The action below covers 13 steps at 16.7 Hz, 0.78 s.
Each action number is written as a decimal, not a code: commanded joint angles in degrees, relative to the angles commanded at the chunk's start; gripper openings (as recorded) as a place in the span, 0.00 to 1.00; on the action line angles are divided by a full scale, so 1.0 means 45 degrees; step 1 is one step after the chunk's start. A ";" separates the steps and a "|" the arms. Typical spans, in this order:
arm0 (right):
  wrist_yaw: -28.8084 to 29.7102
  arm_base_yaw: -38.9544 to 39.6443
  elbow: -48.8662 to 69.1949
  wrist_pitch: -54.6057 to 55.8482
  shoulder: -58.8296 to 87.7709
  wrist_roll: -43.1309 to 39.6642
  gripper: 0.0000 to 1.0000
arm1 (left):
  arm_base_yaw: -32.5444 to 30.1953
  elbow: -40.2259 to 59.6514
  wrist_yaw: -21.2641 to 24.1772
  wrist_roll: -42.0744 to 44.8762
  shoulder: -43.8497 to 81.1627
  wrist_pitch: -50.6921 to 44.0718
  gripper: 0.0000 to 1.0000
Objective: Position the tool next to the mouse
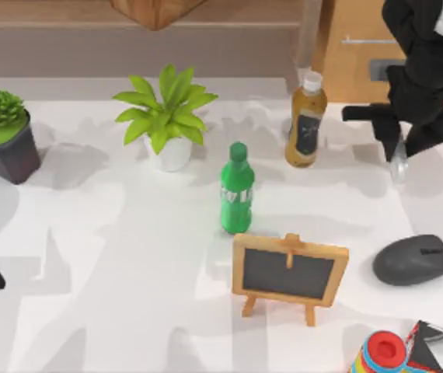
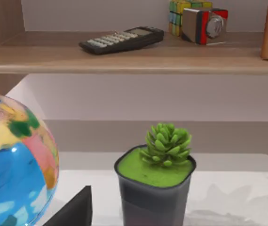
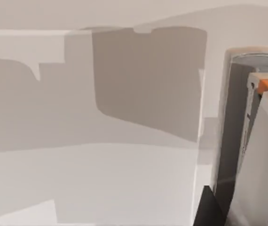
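Right gripper (image 1: 398, 155) hangs at the bench's far right, clamped on the pale tool (image 1: 398, 167), which dangles long axis near upright, with the mouse (image 1: 414, 259) lying at six o'clock from it, well apart, and the left arm parked far left.

A rendered desk scene, office-like: a white table (image 1: 113, 295) with a mouse (image 1: 413, 259), two potted plants (image 1: 167, 116), bottles (image 1: 236, 189) and a small chalkboard easel (image 1: 289, 272). Behind it, a wooden shelf (image 2: 134, 59) holds what looks like a calculator (image 2: 122, 39).
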 joint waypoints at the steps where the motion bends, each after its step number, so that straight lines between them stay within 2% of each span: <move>1: 0.0000 0.0000 0.0000 0.0000 0.0000 0.0000 0.23 | 0.0000 0.0000 0.0000 0.0000 0.0000 0.0000 1.00; 11: 0.0000 0.0000 0.0000 0.0000 0.0000 0.0000 0.98 | 0.0000 0.0000 0.0000 0.0000 0.0000 0.0000 1.00; 13: 0.0000 0.0000 0.0000 0.0000 0.0000 0.0000 1.00 | 0.0000 0.0000 0.0000 0.0000 0.0000 0.0000 1.00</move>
